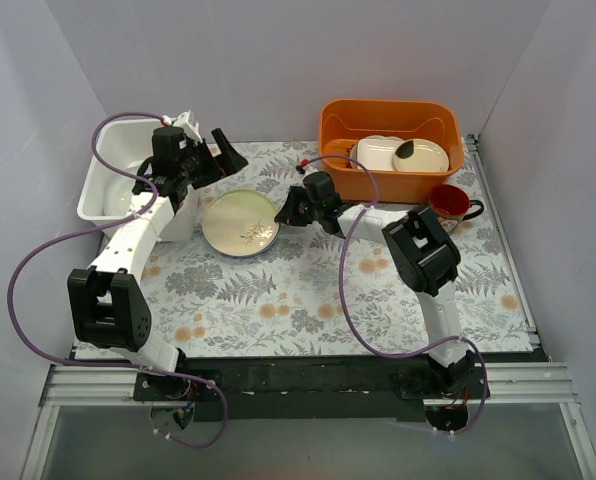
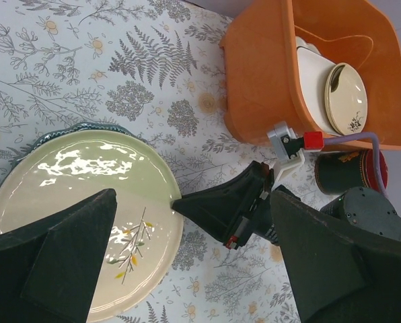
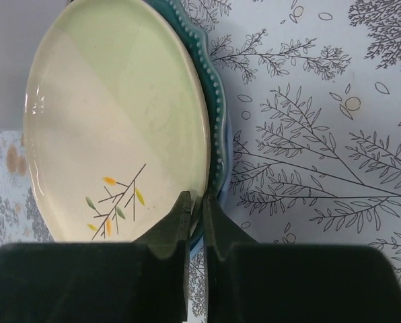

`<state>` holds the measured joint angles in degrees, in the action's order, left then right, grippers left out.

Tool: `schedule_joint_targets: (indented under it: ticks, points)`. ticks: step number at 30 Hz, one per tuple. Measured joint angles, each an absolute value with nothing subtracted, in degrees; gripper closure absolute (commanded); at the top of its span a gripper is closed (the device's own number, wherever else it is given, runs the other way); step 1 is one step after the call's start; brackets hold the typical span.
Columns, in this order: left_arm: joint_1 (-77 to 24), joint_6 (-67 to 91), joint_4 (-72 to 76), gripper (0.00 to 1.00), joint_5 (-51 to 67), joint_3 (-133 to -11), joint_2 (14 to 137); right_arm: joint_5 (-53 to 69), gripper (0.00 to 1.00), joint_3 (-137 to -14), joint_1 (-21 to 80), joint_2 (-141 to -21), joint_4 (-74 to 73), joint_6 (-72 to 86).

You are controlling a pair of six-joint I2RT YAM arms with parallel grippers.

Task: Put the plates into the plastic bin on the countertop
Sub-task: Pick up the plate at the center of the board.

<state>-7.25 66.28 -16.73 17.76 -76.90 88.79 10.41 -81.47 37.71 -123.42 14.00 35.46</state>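
Note:
A cream-green plate with a leaf sprig (image 1: pixel 240 222) (image 2: pixel 86 202) (image 3: pixel 113 128) lies on top of a teal-blue plate (image 3: pixel 217 114) on the countertop (image 1: pixel 308 290). My right gripper (image 1: pixel 283 215) (image 3: pixel 195 198) is shut beside the cream-green plate's right rim, with nothing between its fingers. My left gripper (image 1: pixel 218 158) (image 2: pixel 192 196) hangs open above the plate's far left side with nothing between its fingers. The white plastic bin (image 1: pixel 103 185) stands at the far left, partly hidden by the left arm.
An orange tub (image 1: pixel 388 150) (image 2: pixel 268 81) at the back right holds cream dishes (image 1: pixel 398 153). A red mug (image 1: pixel 448 200) (image 2: pixel 348 171) stands in front of the tub. White walls close in the table on three sides.

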Motion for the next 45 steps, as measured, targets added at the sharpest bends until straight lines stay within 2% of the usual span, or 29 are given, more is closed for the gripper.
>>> schedule_joint_targets:
  ticks: [3,17,28,31,36,39,45]
  points:
    - [-7.25,66.02,-16.8,0.02,18.41,-77.52,88.9,8.56,0.98,-81.41,38.15,-123.26,13.89,34.92]
    - [-10.52,63.7,-19.4,0.02,19.59,-80.62,93.34,2.26,0.99,-72.07,38.2,-115.92,14.57,29.58]
    - [-14.63,60.34,-24.29,0.03,20.45,-86.02,100.09,1.8,0.99,-60.93,32.42,-106.5,13.72,26.48]
    - [-15.25,59.72,-26.85,0.06,20.38,-87.96,102.69,1.37,0.99,-58.74,30.09,-104.22,12.82,25.54]
    - [-16.1,58.89,-31.86,0.25,20.01,-91.9,108.03,1.21,0.99,-56.55,27.03,-102.0,11.94,24.58]
    - [-16.38,58.85,-34.17,0.31,19.84,-92.64,110.15,1.28,0.99,-56.31,26.26,-101.75,11.97,24.16]
    - [-16.97,58.7,-38.33,0.38,19.75,-94.7,114.08,1.93,0.99,-55.55,25.74,-101.71,13.15,23.99]
